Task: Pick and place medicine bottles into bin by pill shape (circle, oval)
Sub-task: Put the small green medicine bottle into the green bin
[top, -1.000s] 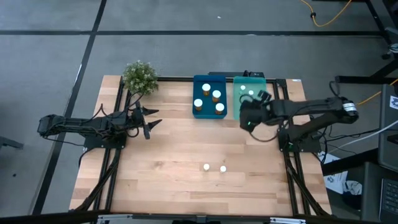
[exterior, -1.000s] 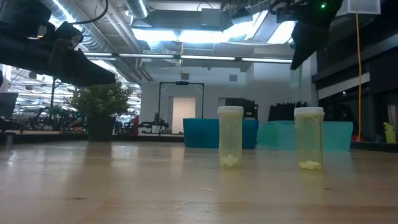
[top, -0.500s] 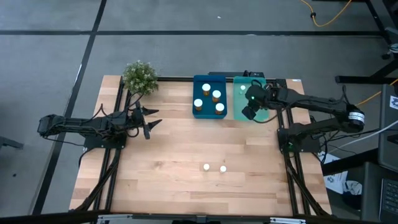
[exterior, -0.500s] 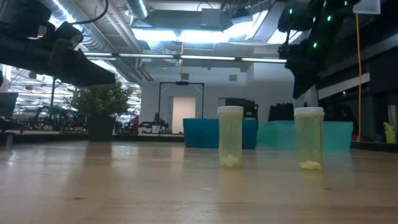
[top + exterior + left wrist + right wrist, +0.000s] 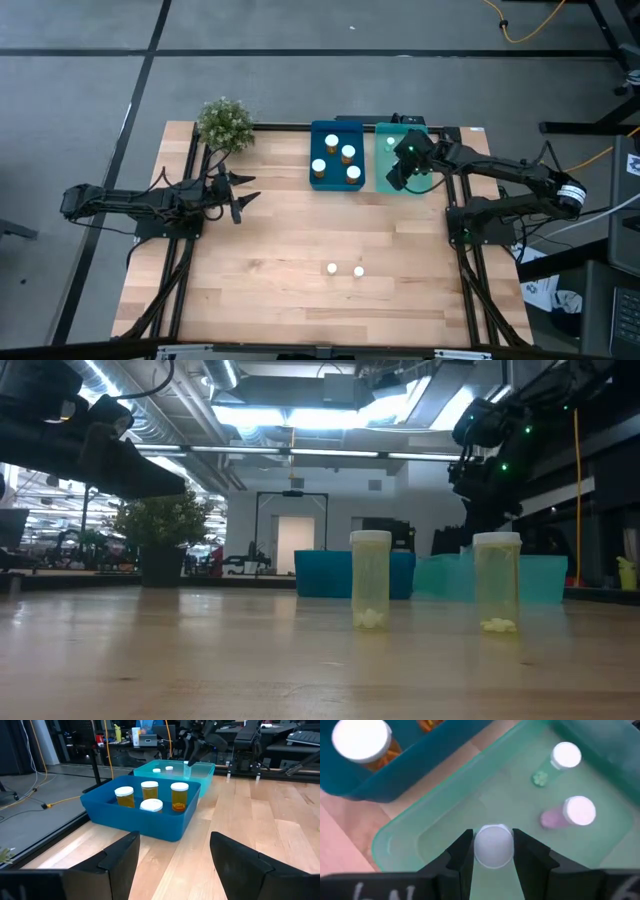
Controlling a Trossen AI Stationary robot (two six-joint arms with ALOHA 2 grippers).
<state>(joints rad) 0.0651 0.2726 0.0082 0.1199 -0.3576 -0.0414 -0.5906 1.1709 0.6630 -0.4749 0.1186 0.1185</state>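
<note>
My right gripper is over the near part of the teal-green tray, shut on a small bottle with a white cap. Two pale bottles stand in that tray. Several amber bottles stand in the dark blue tray beside it. Two pale whitish-green bottles stand upright on the table's near middle, also in the low view. My left gripper is open and empty at the table's left. My right gripper pinches the bottle at its white cap between its two fingers, one on each side. The fingers come from above, pointing down. The cap hides the bottle's body, and I cannot tell whether it stands on the tray floor.
A small green potted plant stands at the far left corner. The two trays sit side by side at the far edge. Bare wood lies between the trays and the two standing bottles.
My right gripper has gone from just off the teal tray's near edge toward the table's far edge, over the tray, and has come down, carrying the bottle. My left arm has kept still.
</note>
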